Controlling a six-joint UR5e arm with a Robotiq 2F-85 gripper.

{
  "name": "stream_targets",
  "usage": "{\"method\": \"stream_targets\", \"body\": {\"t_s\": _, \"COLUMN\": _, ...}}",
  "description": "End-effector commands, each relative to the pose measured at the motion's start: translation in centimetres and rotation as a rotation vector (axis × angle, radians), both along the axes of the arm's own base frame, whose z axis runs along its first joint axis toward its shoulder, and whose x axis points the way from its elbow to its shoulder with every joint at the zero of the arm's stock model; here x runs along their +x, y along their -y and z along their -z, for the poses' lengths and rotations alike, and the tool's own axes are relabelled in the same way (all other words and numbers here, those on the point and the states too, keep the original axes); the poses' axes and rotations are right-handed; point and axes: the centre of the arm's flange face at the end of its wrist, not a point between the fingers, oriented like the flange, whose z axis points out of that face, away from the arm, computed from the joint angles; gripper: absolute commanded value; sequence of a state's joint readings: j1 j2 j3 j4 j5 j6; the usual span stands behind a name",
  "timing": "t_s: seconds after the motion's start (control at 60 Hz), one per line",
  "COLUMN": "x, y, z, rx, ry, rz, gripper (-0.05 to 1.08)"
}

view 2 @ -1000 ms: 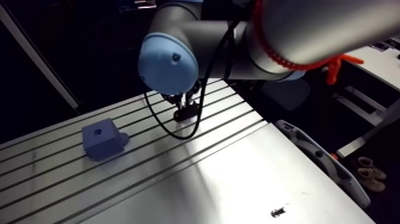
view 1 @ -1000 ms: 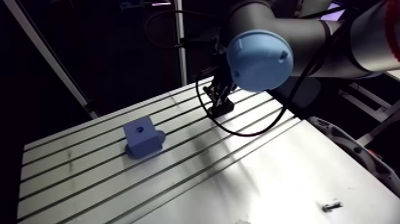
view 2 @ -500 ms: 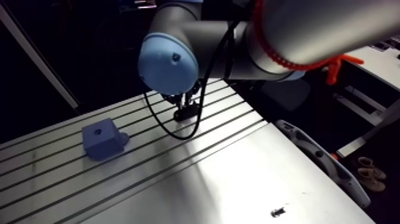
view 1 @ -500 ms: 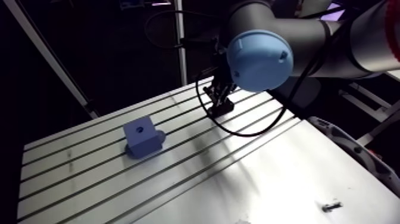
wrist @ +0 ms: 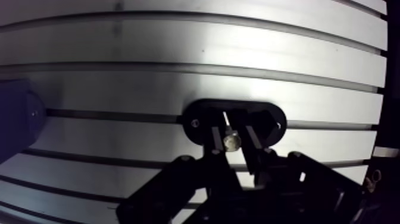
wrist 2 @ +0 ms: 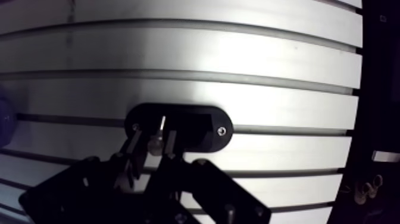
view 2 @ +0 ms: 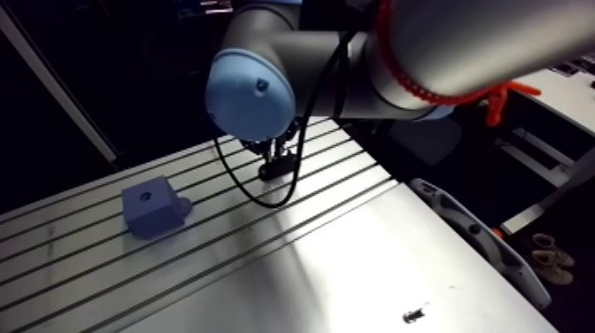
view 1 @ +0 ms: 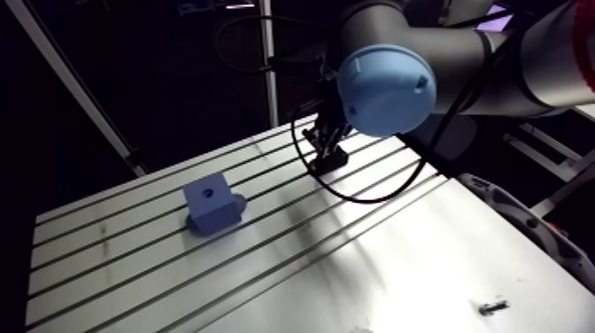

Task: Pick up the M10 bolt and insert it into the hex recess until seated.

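Observation:
In the wrist view my gripper (wrist: 232, 142) is shut on a small shiny bolt (wrist: 231, 141), its round metal end showing between the two dark fingers (wrist: 215, 143). Directly under it lies a black oval plate (wrist: 196, 113) with a screw at each end, set along a table slot. The fingers and bolt hide the plate's middle, so I cannot tell whether the bolt touches it. In the arm view the gripper (view 1: 328, 158) stands low over the far part of the slotted table (view 1: 133, 266).
A blue block (view 1: 213, 205) with a round hole on top sits left of the gripper; its dim edge (wrist: 15, 119) shows beside the gripper in the wrist view. A small dark bolt-like piece (view 1: 493, 307) lies near the table's front right corner.

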State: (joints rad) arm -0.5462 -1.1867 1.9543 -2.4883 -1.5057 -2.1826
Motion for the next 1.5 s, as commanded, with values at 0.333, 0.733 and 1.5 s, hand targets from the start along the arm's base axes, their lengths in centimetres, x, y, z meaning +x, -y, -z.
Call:
{"method": "stream_targets", "body": {"t_s": 0.333, "x": -0.1, "y": 0.0, "z": -0.7, "rx": 0.003, "ry": -0.010, "rz": 0.000, "gripper": 0.75}}
{"method": "stream_targets", "body": {"t_s": 0.733, "x": -0.9, "y": -0.1, "z": -5.6, "rx": 0.011, "ry": -0.039, "rz": 0.011, "gripper": 0.75}}
{"method": "stream_targets", "body": {"t_s": 1.5, "x": -5.4, "y": 16.0, "z": -19.8, "rx": 0.025, "ry": 0.220, "rz": 0.168, "gripper": 0.74}}
